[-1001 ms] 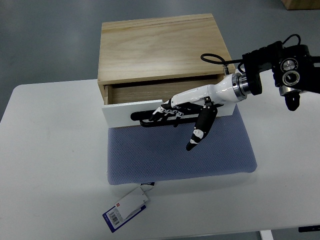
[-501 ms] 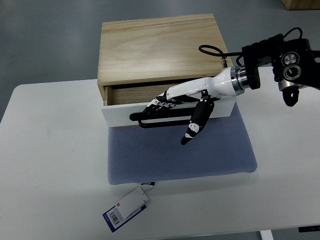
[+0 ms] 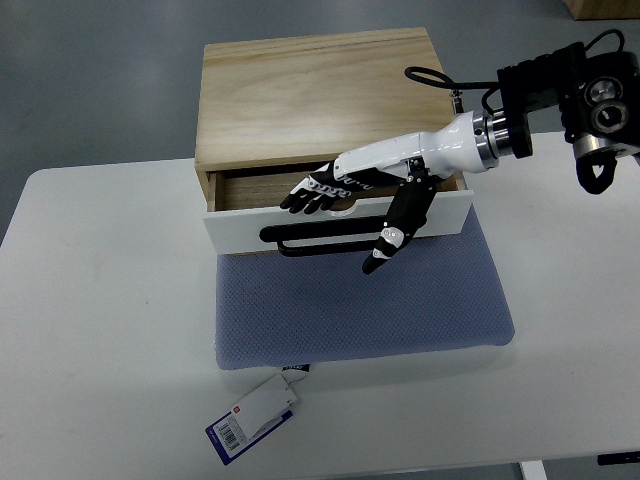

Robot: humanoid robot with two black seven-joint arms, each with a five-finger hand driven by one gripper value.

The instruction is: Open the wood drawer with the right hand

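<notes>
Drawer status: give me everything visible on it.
The wooden drawer with a white front panel sits in a light plywood box on the white table. It is pulled partly open, showing a strip of bare wood interior. A black bar handle runs across the front. The right robot hand lies over the panel's top edge, fingers reaching into the opening, thumb hanging in front of the panel, off the handle. A blue mesh mat lies below.

You see a white rectangular table (image 3: 100, 330) carrying a blue-grey mesh fabric mat (image 3: 360, 305) near its middle. At the mat's front left corner, a white and dark blue paper tag with a barcode (image 3: 252, 418) lies flat on the table surface. Beyond the table edge, you see grey floor (image 3: 90, 80).
</notes>
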